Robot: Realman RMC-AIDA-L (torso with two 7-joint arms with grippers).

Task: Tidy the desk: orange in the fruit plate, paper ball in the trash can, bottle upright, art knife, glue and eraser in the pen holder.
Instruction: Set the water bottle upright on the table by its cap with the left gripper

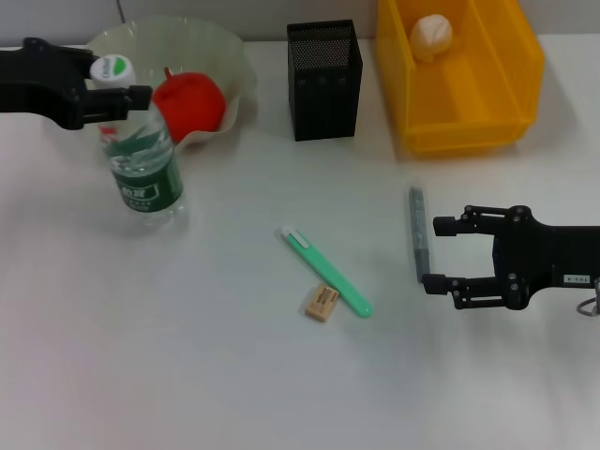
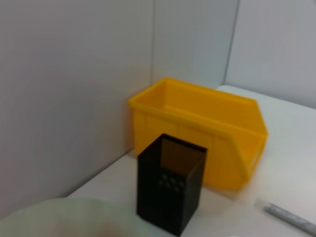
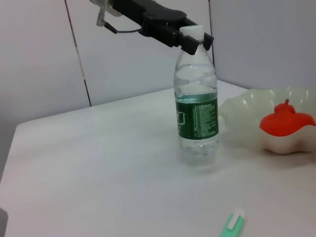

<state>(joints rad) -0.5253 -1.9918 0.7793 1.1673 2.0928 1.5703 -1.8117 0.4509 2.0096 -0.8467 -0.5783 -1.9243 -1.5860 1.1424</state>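
Observation:
The bottle [image 1: 142, 164] [image 3: 197, 113] stands upright at the left, and my left gripper [image 1: 117, 80] [image 3: 195, 39] is shut on its neck just under the cap. The orange [image 1: 189, 101] [image 3: 286, 123] lies in the fruit plate [image 1: 230, 56] [image 3: 242, 106]. In the trash can [image 1: 469, 103] [image 2: 217, 133] rests the paper ball [image 1: 431, 36]. A green art knife [image 1: 328, 272] [image 3: 234, 223] and the eraser [image 1: 321, 303] lie mid-table. A grey glue stick [image 1: 417, 234] [image 2: 291, 218] lies just off the fingertips of my open right gripper [image 1: 436, 253]. The pen holder [image 1: 323, 80] [image 2: 170, 190] stands between plate and can.
The fruit plate, pen holder and trash can line the table's back edge against a white wall. Bare white tabletop stretches along the front and between the bottle and the art knife.

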